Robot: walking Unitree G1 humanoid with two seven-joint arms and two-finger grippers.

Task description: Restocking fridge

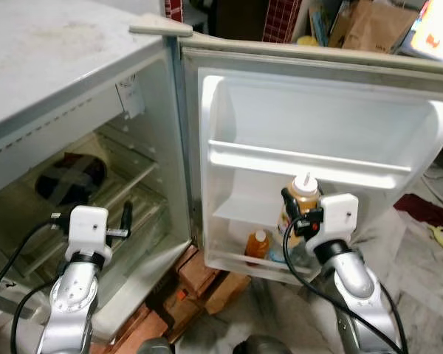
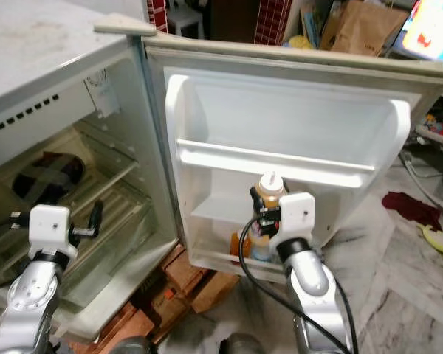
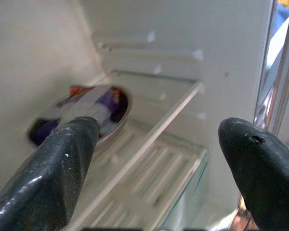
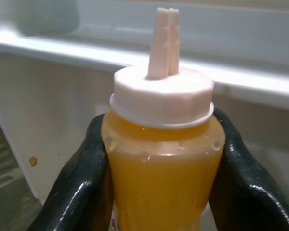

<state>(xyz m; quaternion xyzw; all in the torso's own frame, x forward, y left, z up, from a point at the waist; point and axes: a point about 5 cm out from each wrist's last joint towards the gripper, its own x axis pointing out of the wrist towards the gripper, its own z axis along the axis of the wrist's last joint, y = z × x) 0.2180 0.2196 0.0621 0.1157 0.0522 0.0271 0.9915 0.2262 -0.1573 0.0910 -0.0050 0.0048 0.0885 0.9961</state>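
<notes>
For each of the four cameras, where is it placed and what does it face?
Left eye, head: looks down at the open white fridge door; both silver arms show.
Right eye, head: same scene.
Left wrist: faces the fridge's inside, a round dark dish; left gripper open.
Right wrist: right gripper shut on the white-capped orange squeeze bottle.
Shared: this bottle, also in the eye views.

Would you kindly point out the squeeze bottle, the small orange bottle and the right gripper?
squeeze bottle [image 4: 161, 159]: right wrist view, orange body below the cap.
small orange bottle [image 1: 258, 246]: left eye view, its body.
right gripper [image 4: 161, 192]: right wrist view, midway between fingertips.
</notes>
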